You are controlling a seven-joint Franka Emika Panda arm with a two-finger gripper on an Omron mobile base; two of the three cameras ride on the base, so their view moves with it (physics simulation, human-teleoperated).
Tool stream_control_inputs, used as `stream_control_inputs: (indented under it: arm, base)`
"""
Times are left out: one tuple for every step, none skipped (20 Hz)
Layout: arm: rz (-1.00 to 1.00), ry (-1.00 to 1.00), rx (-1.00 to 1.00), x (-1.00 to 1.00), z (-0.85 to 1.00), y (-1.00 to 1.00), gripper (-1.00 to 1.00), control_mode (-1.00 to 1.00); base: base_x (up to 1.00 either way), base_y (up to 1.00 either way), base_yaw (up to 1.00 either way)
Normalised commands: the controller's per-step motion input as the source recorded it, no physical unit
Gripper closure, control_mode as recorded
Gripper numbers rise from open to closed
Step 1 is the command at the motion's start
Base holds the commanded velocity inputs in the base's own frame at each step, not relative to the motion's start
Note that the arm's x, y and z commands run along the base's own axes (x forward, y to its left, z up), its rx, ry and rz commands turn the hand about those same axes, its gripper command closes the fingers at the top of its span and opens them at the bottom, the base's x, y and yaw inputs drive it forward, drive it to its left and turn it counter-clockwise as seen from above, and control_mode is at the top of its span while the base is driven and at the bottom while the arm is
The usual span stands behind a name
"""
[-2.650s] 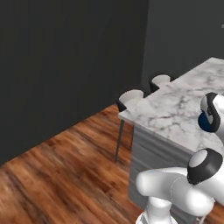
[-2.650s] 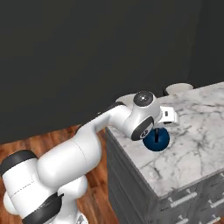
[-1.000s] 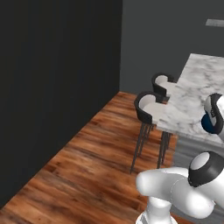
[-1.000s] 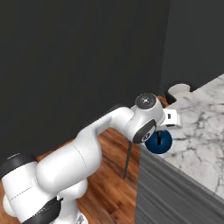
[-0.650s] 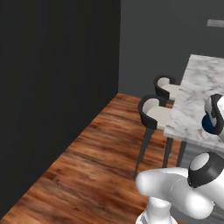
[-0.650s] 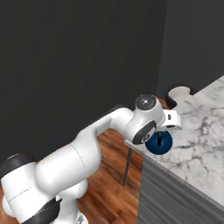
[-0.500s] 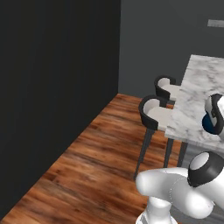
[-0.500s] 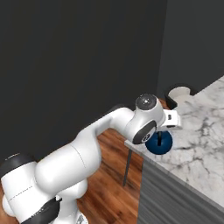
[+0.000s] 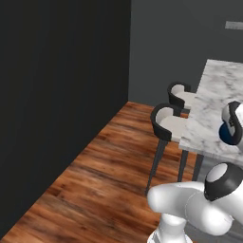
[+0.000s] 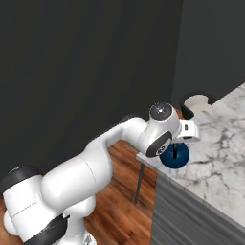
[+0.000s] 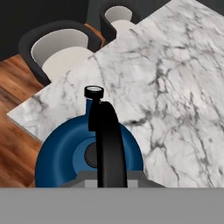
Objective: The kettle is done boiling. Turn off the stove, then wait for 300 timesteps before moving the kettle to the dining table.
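Note:
The glossy blue kettle (image 10: 174, 156) (image 9: 226, 135) (image 11: 61, 155) hangs by its thin black arched handle (image 11: 107, 140) from my gripper (image 10: 177, 146), which is shut on that handle. It is low over the near corner of the white marble dining table (image 10: 215, 158) (image 9: 214, 102) (image 11: 175, 83). I cannot tell whether its base touches the top. The stove is out of view.
Two black stools with pale seats (image 9: 168, 126) (image 9: 182, 95) (image 11: 61, 54) (image 11: 118, 15) stand tucked at the table's edge. Wooden floor (image 9: 109, 180) stretches to the left, bounded by dark walls (image 9: 57, 95). The table's grey panelled side (image 10: 191, 215) drops below the slab.
Both base views have shifted, so the base has driven along the table; in the last half second the picture hardly moves. The kettle stays in the shut gripper over the table corner.

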Motion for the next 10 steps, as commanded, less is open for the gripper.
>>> stream_control_inputs:
  arm:
    - [0.00, 0.01, 0.00, 0.27, 0.00, 0.00, 1.00, -1.00]
    - [0.00, 0.00, 0.00, 0.28, 0.00, 0.00, 1.00, -1.00]
    - [0.00, 0.02, 0.00, 0.30, 0.00, 0.02, 1.00, -1.00]
    - [0.00, 0.01, 0.00, 0.32, 0.00, 0.06, 1.00, -1.00]
    - [0.00, 0.00, 0.00, 0.30, 0.00, 0.04, 1.00, -1.00]
    - [0.00, 0.00, 0.00, 0.28, 0.00, 0.00, 1.00, -1.00]
    - [0.00, 0.00, 0.00, 0.30, 0.00, 0.01, 1.00, -1.00]
    - [0.00, 0.00, 0.00, 0.30, 0.00, 0.02, 1.00, -1.00]
    - [0.00, 0.00, 0.00, 0.29, 0.00, 0.04, 1.00, -1.00]
    - [0.00, 0.00, 0.00, 0.27, -0.01, 0.03, 1.00, -1.00]
  base:
    - [0.00, 0.00, 0.00]
    - [0.00, 0.00, 0.00]
    - [0.00, 0.00, 0.00]
    - [0.00, 0.00, 0.00]
    - [0.00, 0.00, 0.00]
    - [0.00, 0.00, 0.00]
    - [0.00, 0.00, 0.00]
    - [0.00, 0.00, 0.00]
    - [0.00, 0.00, 0.00]
    - [0.00, 0.00, 0.00]
